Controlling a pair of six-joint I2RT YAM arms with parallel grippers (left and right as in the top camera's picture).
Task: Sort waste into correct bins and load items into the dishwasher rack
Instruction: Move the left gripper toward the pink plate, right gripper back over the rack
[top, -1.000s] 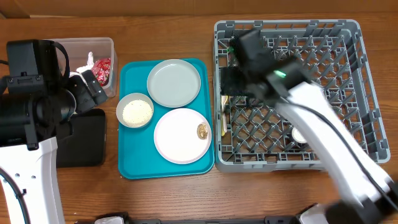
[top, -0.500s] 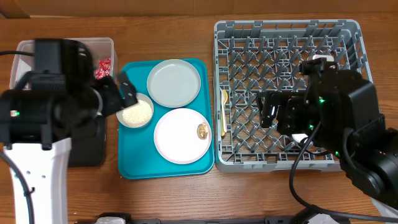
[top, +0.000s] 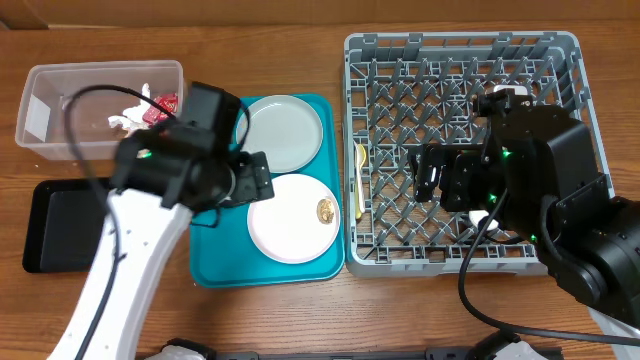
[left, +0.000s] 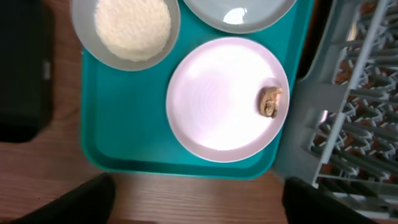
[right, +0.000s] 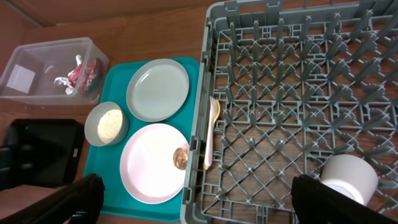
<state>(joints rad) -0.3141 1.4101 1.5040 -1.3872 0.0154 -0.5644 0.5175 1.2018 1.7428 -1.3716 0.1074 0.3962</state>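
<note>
The grey dishwasher rack (top: 560, 60) holds a yellow spoon (top: 360, 190) at its left edge and a white cup (right: 348, 177) at its front right. The teal tray (top: 215, 270) carries a grey plate (top: 290, 125), a pale plate (top: 290, 225) with a brown scrap (top: 325, 210), and a grey bowl (left: 132, 28) of rice grains. My left gripper (left: 199, 205) is open and empty above the tray's left half. My right gripper (right: 205, 205) is open and empty above the rack's middle. No fork shows.
A clear tub (top: 60, 95) with crumpled tissue and a red wrapper stands at the back left. A shallow black tray (top: 55, 225) lies in front of it. My left arm hides the bowl in the overhead view.
My left arm has swung right from over the tub and black tray to over the teal tray. My right arm has drawn back from the rack's left side toward its front right.
</note>
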